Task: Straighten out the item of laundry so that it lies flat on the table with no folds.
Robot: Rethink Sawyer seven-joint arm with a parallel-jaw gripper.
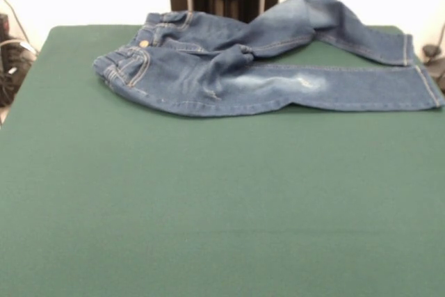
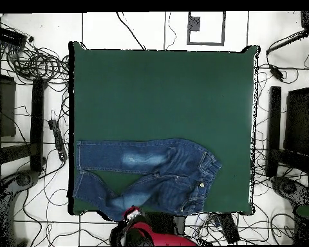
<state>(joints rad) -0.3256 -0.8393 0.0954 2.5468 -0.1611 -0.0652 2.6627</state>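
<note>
At the robot's edge of the table the jeans lie soft, limp and fairly heavy, 1 leg kinked and bunched at the crotch, best pinched at that leg's cuff, while the end effector's opening cannot be judged.

a dark green table carries rumpled blue jeans near one edge.
</note>
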